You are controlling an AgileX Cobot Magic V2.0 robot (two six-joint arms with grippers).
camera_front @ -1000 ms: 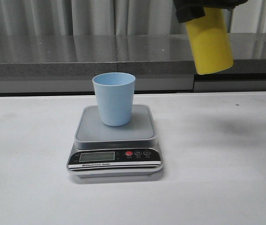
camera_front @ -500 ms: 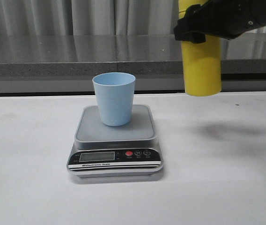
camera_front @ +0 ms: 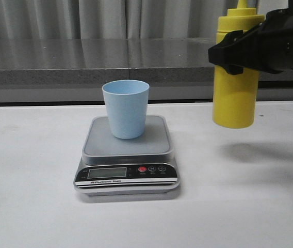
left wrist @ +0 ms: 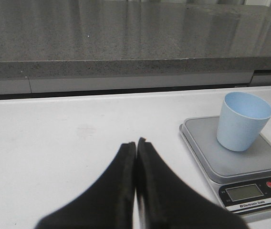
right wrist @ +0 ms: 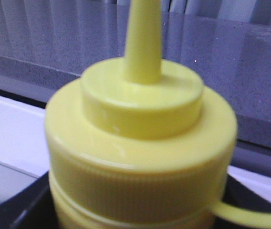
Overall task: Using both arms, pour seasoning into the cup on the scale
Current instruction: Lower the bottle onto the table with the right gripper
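Observation:
The pale blue cup (camera_front: pixel 126 107) stands upright on the silver-grey scale (camera_front: pixel 127 152) at the table's middle. My right gripper (camera_front: pixel 239 51) is shut on the yellow seasoning bottle (camera_front: pixel 235 72) and holds it upright in the air, above the table to the right of the scale. In the right wrist view the bottle's cap and nozzle (right wrist: pixel 142 119) fill the frame. My left gripper (left wrist: pixel 136 143) is shut and empty, high over the table to the left of the scale (left wrist: pixel 240 164) and cup (left wrist: pixel 243 120).
A grey stone ledge (camera_front: pixel 84 59) runs along the back of the white table (camera_front: pixel 33 206), with curtains behind it. The scale's black front panel (camera_front: pixel 126 173) faces me.
The right gripper has come down and moved slightly right with the bottle, which has turned from tilted to upright; its nozzle now shows. The cup and scale have not moved.

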